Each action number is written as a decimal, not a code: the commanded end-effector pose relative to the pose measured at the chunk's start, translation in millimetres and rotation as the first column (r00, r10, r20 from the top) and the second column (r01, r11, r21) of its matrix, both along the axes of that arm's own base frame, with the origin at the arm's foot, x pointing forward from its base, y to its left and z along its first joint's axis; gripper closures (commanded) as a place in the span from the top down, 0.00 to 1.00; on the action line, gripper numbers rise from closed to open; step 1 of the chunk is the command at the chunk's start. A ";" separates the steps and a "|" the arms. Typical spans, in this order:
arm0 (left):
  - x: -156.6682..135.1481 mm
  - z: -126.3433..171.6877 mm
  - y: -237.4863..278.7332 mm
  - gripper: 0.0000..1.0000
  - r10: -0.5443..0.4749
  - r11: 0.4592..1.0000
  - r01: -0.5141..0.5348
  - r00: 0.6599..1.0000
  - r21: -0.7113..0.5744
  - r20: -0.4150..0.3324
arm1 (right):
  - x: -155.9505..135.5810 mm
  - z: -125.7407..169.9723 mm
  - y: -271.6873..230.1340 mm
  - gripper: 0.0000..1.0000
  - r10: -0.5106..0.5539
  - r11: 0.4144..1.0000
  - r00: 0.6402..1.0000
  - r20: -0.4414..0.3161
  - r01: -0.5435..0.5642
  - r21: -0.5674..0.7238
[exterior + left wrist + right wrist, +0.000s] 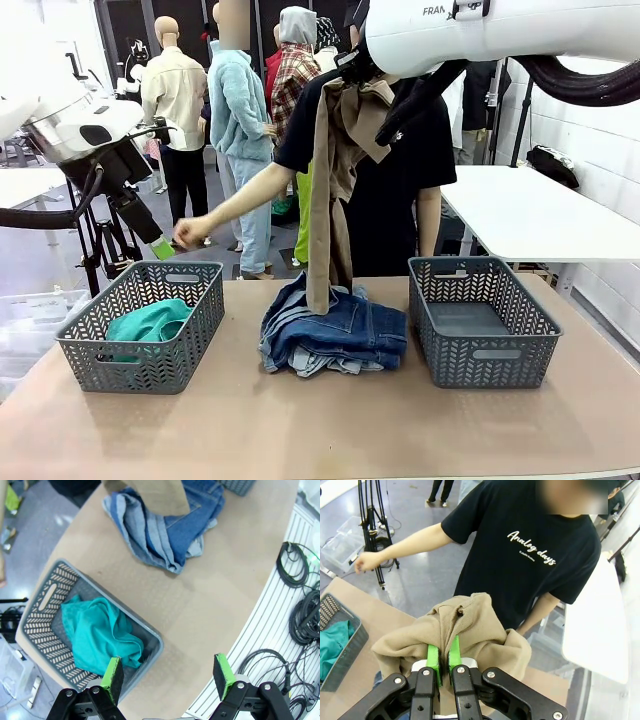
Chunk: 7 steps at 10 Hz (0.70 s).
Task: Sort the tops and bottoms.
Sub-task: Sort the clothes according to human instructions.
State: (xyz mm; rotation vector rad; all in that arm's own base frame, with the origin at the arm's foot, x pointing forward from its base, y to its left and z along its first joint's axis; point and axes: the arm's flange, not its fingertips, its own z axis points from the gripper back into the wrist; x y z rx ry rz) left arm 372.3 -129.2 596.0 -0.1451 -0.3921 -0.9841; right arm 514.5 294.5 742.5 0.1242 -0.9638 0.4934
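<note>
Lettering in white script on the person's black T-shirt (520,555) reads "Analog days", with a smaller line under it too small to read, and the right arm (480,30) shows "FRAN" on its white casing. The right gripper (443,652) is pinched tight on the tan trousers (325,200), which hang from high over the table (320,430) down onto the pile of jeans (345,335) between the left basket (190,345) and the right basket (480,350). The left gripper (167,672) hangs above the left basket, fingers spread wide and holding nothing, and the teal top (100,632) lies crumpled inside that basket.
</note>
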 end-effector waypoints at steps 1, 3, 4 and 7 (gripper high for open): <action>-0.1 0.7 -0.4 0.93 0.000 1.000 0.000 1.000 -0.003 0.000 | -1.6 4.0 -1.5 0.00 0.001 1.000 1.000 0.009 -0.001 -0.001; -0.1 0.7 -0.4 0.93 0.000 1.000 0.000 1.000 -0.003 0.000 | -1.6 4.0 -1.5 0.00 0.001 1.000 1.000 0.009 -0.001 -0.001; -0.1 0.7 -0.4 0.93 0.000 1.000 0.000 1.000 -0.003 0.000 | -1.6 4.0 -1.5 0.00 0.001 1.000 1.000 0.009 -0.001 -0.001; -0.1 0.7 -0.4 0.93 0.000 1.000 0.000 1.000 -0.003 0.000 | -1.6 4.0 -1.5 0.00 0.001 1.000 1.000 0.009 -0.001 -0.001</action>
